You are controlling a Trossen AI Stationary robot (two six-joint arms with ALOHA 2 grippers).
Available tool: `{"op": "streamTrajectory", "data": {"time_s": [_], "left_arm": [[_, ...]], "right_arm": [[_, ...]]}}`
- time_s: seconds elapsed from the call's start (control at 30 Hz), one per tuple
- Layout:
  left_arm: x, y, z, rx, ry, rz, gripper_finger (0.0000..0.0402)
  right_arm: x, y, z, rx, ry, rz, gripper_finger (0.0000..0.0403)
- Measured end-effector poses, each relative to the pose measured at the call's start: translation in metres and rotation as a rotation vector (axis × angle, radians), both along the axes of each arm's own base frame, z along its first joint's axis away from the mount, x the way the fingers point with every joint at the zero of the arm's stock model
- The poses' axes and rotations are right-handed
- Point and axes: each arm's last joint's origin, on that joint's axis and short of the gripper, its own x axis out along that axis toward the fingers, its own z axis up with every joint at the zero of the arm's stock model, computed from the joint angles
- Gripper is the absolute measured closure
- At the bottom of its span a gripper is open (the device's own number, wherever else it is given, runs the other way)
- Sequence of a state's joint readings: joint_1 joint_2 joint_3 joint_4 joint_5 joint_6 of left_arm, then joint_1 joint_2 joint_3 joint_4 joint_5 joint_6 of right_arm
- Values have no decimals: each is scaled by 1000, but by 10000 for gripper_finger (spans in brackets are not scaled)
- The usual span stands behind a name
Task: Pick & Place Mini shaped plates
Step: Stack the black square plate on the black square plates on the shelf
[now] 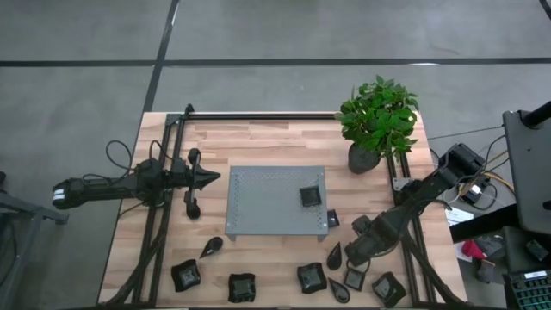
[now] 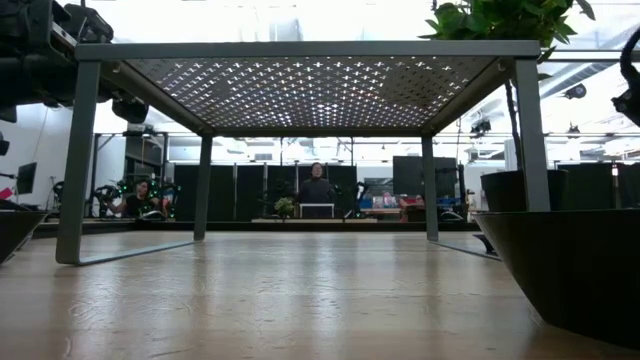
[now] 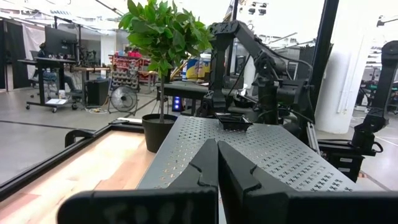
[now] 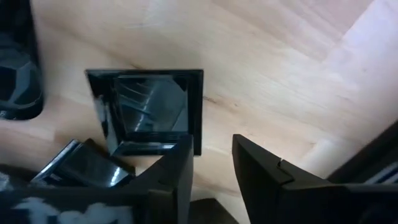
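While one plate [image 1: 311, 196] already sits on the tray [image 1: 267, 202] at centre frame, the right gripper [image 1: 355, 251] hovers at lower right with fingers spread and empty, above a square plate [image 4: 149, 109] on the table [image 1: 258, 133]. Other plates line the bottom edge. Next, seemingly: descend and pinch a rim. The left gripper [image 1: 215, 177] waits clenched at mid-left.

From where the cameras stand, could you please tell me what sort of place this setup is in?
Most likely a robotics lab or workshop. A wooden table carries two robot arms and a grey perforated tray. Beyond it lies a concrete floor, with equipment racks, desks with monitors and people at workstations.
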State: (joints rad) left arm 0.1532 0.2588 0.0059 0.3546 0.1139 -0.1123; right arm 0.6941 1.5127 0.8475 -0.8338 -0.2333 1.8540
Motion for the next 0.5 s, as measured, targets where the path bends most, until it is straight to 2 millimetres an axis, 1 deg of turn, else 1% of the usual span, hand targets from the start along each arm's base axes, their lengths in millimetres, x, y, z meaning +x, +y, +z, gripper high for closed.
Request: {"op": "streamTrajectory", "data": {"time_s": [0.13,0.23,0.33,0.5], "left_arm": [[0,0,0,0,0,-1,401],[0,0,0,0,0,0,401],[0,0,0,0,0,0,401],[0,0,0,0,0,0,401]], "right_arm": [[0,0,-3,7,-12,-2,260],[1,-1,-4,-24,-42,-1,248],[1,-2,-5,-57,-60,-2,247],[-1,-4,-9,-69,-54,-2,260]]}}
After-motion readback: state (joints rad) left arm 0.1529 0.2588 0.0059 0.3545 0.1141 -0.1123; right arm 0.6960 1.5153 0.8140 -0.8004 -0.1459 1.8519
